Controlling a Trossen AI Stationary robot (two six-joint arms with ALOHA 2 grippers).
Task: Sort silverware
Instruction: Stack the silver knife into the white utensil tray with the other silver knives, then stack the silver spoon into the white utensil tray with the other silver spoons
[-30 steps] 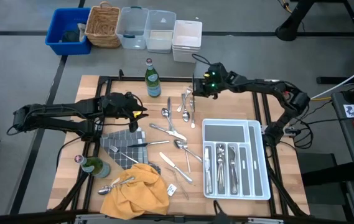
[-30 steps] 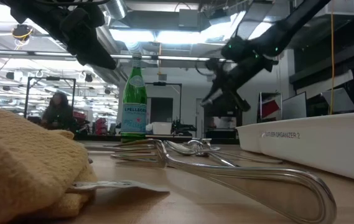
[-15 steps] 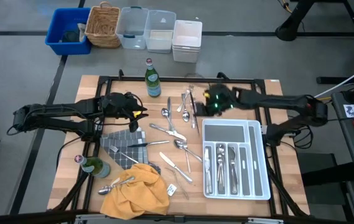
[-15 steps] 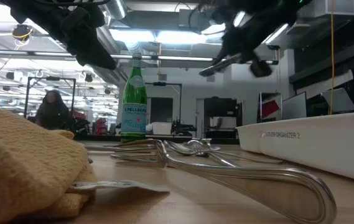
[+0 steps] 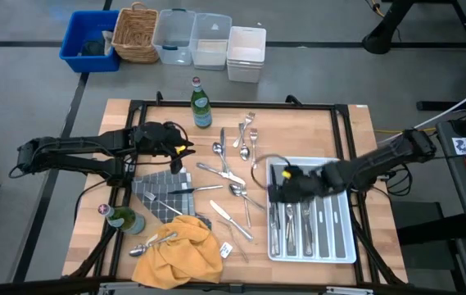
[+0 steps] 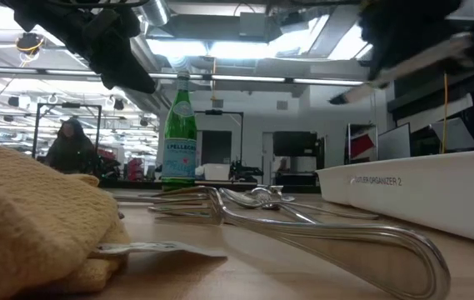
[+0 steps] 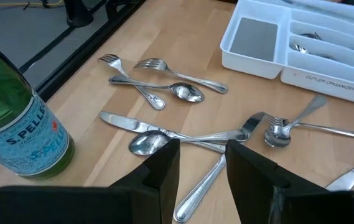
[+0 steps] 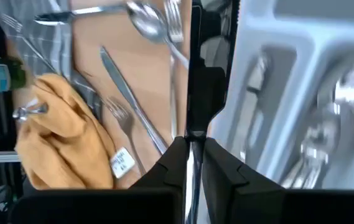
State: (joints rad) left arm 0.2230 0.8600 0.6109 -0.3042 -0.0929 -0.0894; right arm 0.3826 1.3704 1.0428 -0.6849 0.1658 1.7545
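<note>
Loose silver forks, knives and spoons (image 5: 233,176) lie on the wooden table; more lie in the slots of the white divided tray (image 5: 339,238). My right gripper (image 5: 282,187) hovers over the tray's left side, shut on one slim silver piece (image 8: 193,158), also showing in the low view (image 6: 349,96); which kind it is I cannot tell. My left gripper (image 5: 179,150) is open and empty above the table at the left, over a knife and a spoon (image 7: 149,142). My right gripper pinches the slim silver piece between its two fingers (image 8: 178,165). The arm reaches in from the table's right side. The piece is lifted clear, above the tray's left slots (image 8: 270,81). Which end the fingers have does not show.
A green bottle (image 5: 202,102) stands at the table's far edge, another (image 5: 124,220) at the near left. A yellow cloth (image 5: 179,246) and a grey checked cloth (image 5: 163,192) lie at the near left. Bins and a basket (image 5: 134,33) stand beyond the table.
My right gripper has gone from the far side of the table, by the forks there, toward the near edge, and now hovers over the tray's left side with the slim silver piece held clear.
</note>
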